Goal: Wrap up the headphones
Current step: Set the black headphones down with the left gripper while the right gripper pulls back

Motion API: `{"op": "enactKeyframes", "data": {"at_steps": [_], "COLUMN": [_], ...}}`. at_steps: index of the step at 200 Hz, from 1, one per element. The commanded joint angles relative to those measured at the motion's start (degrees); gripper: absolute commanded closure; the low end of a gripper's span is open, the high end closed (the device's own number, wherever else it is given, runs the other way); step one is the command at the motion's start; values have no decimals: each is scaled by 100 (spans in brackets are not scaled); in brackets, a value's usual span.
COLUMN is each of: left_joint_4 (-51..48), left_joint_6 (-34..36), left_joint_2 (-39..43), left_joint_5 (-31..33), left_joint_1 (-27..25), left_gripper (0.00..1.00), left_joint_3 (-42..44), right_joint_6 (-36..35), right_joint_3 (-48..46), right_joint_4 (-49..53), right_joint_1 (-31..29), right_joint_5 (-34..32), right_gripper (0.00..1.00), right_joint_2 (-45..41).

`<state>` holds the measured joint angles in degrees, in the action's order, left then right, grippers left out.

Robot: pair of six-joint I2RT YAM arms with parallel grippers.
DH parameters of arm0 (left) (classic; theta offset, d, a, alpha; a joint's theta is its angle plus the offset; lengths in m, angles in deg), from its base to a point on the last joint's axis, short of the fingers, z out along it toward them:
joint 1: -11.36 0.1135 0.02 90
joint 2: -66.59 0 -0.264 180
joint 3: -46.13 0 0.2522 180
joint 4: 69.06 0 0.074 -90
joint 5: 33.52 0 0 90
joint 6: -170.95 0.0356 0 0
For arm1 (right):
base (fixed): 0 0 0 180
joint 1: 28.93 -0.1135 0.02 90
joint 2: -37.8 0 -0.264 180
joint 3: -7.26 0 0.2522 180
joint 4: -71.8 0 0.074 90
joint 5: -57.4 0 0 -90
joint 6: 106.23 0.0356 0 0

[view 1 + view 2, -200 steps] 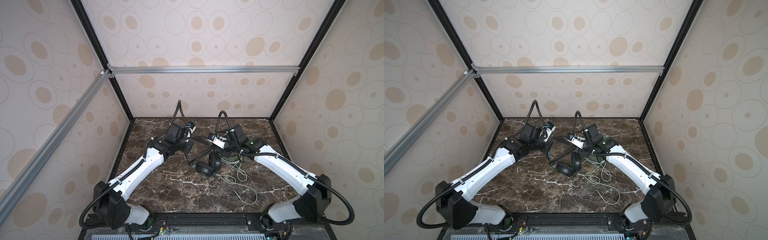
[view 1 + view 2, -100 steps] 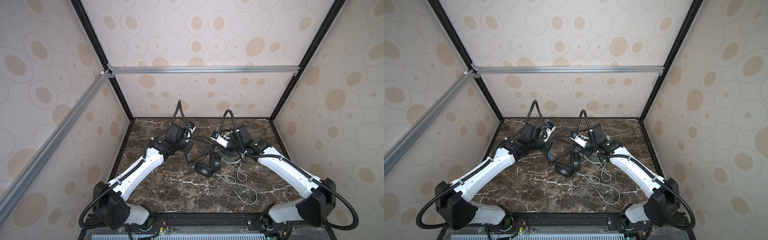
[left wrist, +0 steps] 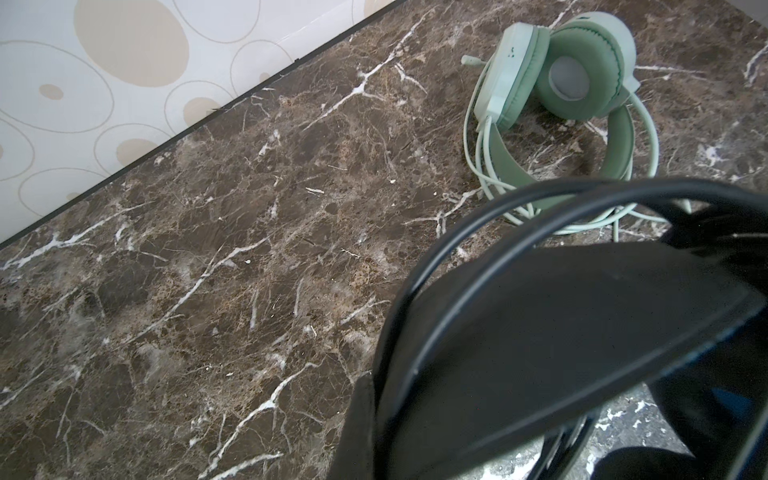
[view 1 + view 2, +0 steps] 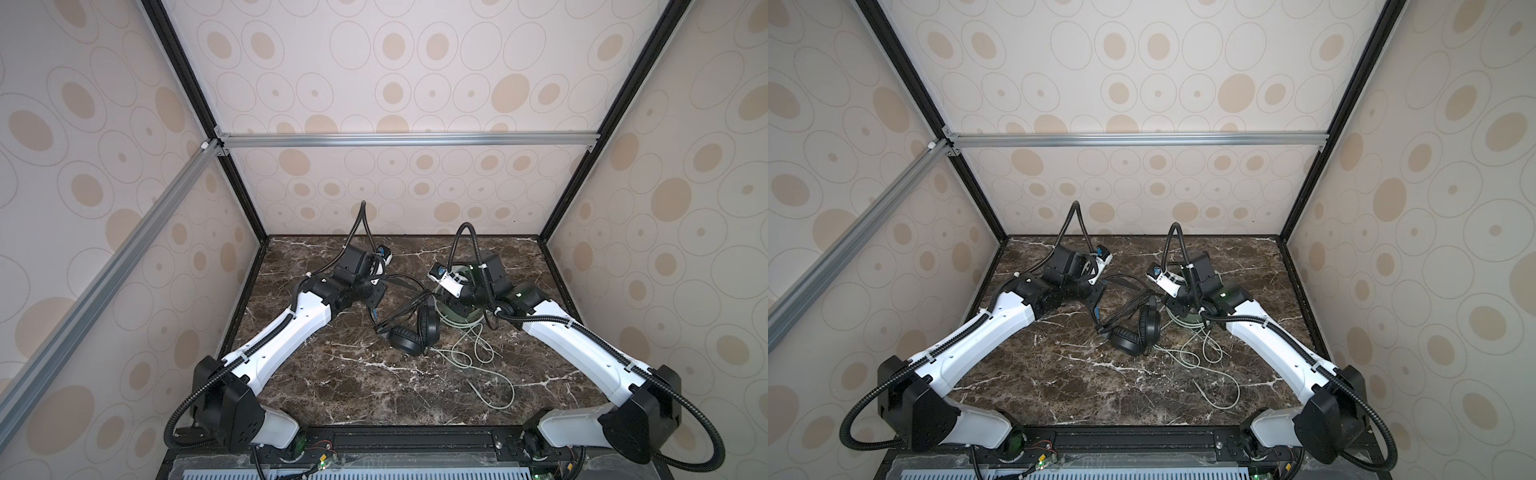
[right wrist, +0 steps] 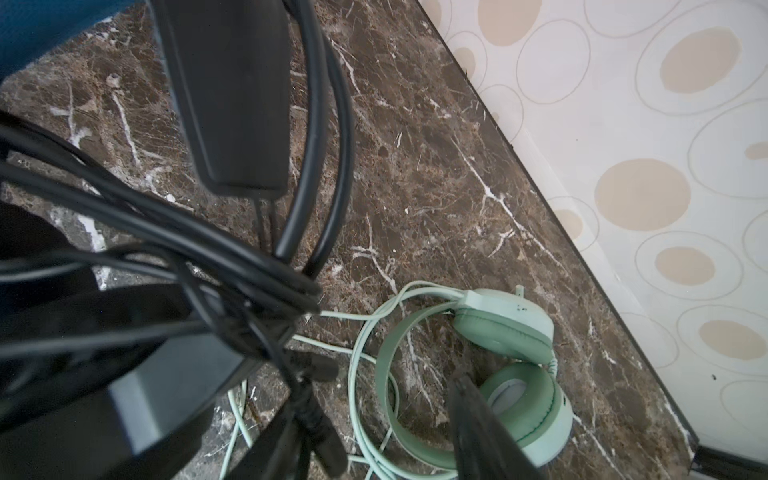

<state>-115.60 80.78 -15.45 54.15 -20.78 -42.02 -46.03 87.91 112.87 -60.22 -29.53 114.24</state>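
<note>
The black pair [image 4: 405, 341] lies mid-table, earcups on the marble and its headband [image 3: 582, 332] lifted to the left. The left gripper [image 4: 374, 297] is clamped there, apparently on the headband, though its fingertips are hidden in every view. The green pair [image 5: 507, 332] lies just right of the black one and a little farther back, under the right arm. Its green cable [image 4: 490, 374] trails loose toward the near right of the table [image 4: 332, 374].

The right gripper [image 5: 351, 282] stands wide. The bunched black cable [image 5: 249, 266] runs through the gap between its fingers, and neither finger seems to press on it.

I judge the step to be winding the black cable round the black pair, with the right gripper between grips and the green pair not yet begun.

The next move calls for closing on the slack black cable alone, since green strands lie just beside the bundle. The right gripper would then carry that length round the headband while the left holds it steady.
</note>
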Motion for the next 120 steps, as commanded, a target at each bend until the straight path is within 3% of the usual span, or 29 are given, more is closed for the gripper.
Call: {"op": "enactKeyframes", "data": {"at_steps": [1, 17, 30, 42, 120], "left_joint_4": [-25, -66, -85, -110, -240], "left_joint_6": [-104, -157, -206, -262, -1371], "left_joint_2": [13, -10, -31, -65, -731], "left_joint_5": [-66, -49, -62, -74, 86], "left_joint_1": [35, 33, 53, 68, 684], "left_gripper": [100, 100, 100, 100, 100], "left_joint_3": [-366, -383, -381, -392, -516], "right_joint_6": [150, 265, 357, 417, 872], "right_joint_3": [-206, -347, -451, -500, -523], "right_joint_4": [-168, -255, -307, -305, -475], "right_joint_1": [136, 210, 273, 311, 404], "right_joint_5": [74, 76, 86, 44, -1372], "right_gripper": [42, 35, 16, 10, 6], "right_joint_2": [-210, -290, -352, -380, -599]}}
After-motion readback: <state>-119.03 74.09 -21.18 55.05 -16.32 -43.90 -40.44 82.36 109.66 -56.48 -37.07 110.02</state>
